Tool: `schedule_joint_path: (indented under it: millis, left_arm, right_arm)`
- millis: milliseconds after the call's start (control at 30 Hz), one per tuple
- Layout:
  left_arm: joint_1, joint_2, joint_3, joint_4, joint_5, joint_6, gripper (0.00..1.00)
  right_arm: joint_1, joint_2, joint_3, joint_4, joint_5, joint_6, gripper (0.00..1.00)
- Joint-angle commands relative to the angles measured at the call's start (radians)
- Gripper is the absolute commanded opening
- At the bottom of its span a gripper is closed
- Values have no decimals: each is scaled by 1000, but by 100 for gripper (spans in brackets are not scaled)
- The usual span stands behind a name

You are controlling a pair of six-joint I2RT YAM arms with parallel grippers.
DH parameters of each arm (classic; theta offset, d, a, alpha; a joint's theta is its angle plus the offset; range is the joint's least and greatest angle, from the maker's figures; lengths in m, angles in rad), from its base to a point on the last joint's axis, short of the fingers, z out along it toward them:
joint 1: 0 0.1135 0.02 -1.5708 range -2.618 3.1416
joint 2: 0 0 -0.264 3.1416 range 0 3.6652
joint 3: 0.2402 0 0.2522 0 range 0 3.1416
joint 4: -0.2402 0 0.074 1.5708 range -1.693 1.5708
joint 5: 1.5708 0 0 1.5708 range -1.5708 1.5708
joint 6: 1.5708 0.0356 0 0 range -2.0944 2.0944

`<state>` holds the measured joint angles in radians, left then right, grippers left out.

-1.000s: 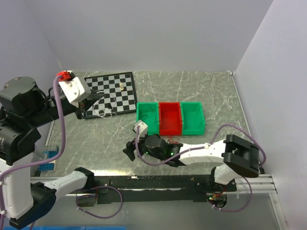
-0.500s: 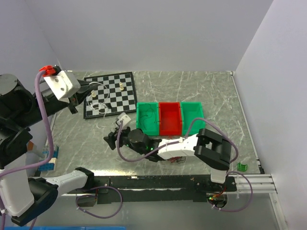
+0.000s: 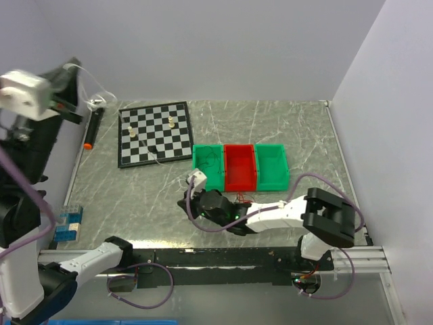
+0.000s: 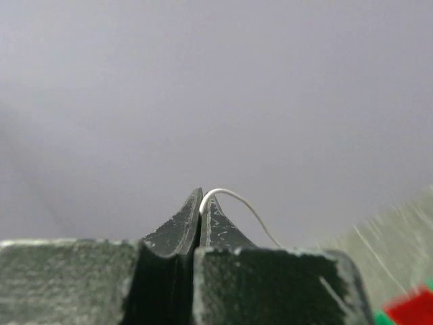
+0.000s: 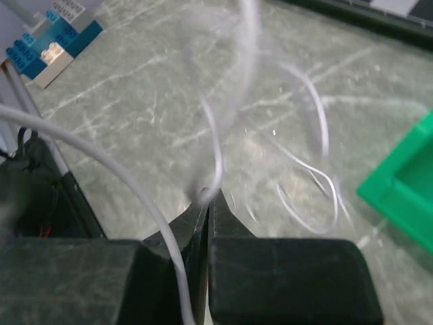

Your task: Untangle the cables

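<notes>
My left gripper (image 3: 67,70) is raised high at the far left, near the wall, and is shut (image 4: 201,200) on a thin white cable (image 4: 237,200) that curves away to the right. My right gripper (image 3: 185,203) sits low over the table in front of the green bin. Its jaws (image 5: 208,198) are shut on another stretch of white cable (image 5: 215,145), which loops on over the marble (image 5: 325,183). Red cables (image 3: 242,200) lie tangled beside the right arm's forearm.
Three bins, green (image 3: 207,166), red (image 3: 239,167) and green (image 3: 272,166), stand in a row mid-table. A chessboard (image 3: 154,133) with a few pieces lies at the back left, a black marker (image 3: 90,128) beside it. Blue blocks (image 3: 66,225) (image 5: 53,37) sit at the near left.
The left arm lifted up and to the left, drawing the white cable off the chessboard. The right gripper swung left, then back right, and closed on the white cable.
</notes>
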<state>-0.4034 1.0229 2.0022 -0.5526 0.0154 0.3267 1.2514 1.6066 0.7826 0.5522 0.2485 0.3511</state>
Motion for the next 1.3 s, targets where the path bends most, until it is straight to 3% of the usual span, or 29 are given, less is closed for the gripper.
schedule_joint_path:
  millis: [0,267,367,733,1000,1267]
  left_arm:
    - [0,-30,-10,370,-172,21,1]
    - [0,77,182,536,-229,198,1]
    - [0,74,175,469,-192,178,1]
    - [0,-87,-157,137,46,121,1]
    - [0,-126,-229,68,159,123,1]
    - [0,-136,-290,77,158,133,1]
  right_arm:
    - [-4,-92,-69,-26,-17,92,0]
    - [0,-85,-126,-52,-40,160,0]
    - [-1,-102,-94,-72,-41,129,0]
    - [-104,-280,191,-267,-23,-118,0]
    - [-292,-350,221,-287,-100,-117,0]
    - [-400,-384,435,-314,-305,-99,0]
